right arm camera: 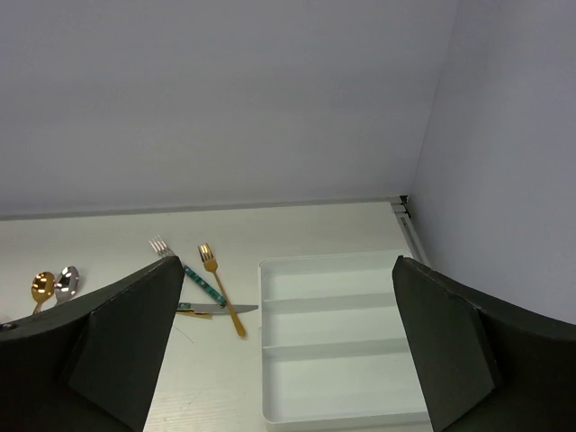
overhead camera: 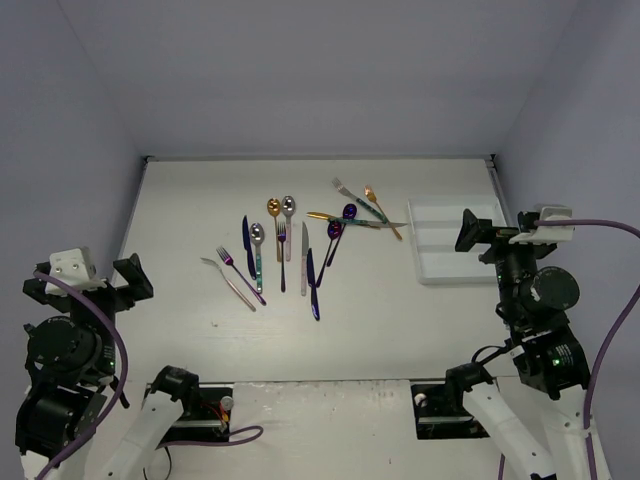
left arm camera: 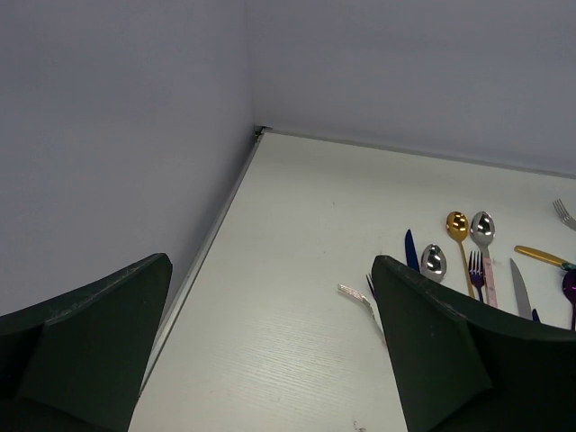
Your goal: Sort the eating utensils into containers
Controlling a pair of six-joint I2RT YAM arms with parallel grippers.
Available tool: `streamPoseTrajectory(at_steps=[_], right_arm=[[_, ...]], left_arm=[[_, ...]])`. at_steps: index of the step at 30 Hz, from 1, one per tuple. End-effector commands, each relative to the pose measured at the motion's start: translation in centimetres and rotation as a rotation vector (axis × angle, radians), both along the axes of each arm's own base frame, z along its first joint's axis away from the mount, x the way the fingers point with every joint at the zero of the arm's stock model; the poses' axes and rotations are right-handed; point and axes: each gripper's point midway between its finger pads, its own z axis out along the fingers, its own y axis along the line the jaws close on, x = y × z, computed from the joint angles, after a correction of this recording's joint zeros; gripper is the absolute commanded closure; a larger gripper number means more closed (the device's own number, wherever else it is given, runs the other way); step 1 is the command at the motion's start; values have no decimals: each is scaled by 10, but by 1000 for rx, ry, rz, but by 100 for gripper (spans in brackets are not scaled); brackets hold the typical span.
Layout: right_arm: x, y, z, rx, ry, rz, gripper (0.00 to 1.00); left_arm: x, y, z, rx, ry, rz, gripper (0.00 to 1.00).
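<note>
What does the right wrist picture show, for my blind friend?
A white tray with three empty compartments lies on a table, framed by the open right tool. Left of it lie a gold fork, a teal-handled fork and a knife.

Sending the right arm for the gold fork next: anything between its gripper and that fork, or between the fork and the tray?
Yes, a knife. The right gripper is open, with clear air to the gold fork, and the knife's blade lies between fork and tray. The fork crosses the knife.
</note>
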Motion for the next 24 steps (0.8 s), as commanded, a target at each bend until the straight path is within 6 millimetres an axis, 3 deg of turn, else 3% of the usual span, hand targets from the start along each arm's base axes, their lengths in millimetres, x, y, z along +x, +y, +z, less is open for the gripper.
streamPoseTrajectory(at_steps=[1, 9, 13, 20, 22, 24], right_arm=[[5, 7, 18, -11, -70, 33, 0], [24, 24, 4, -23, -12, 90, 0], [43, 35, -11, -49, 53, 121, 0], [99, 58, -50, 68, 230, 115, 0], [122, 66, -75, 97, 312, 105, 0], [142, 76, -85, 100, 358, 114, 0]], left_arm=[[16, -9, 5, -18, -2, -21, 8], [30, -19, -10, -30, 51, -51, 8], [43, -29, -32, -53, 114, -73, 8], [82, -55, -87, -114, 249, -115, 8], [91, -59, -97, -124, 266, -118, 8], [98, -65, -108, -121, 292, -135, 8]])
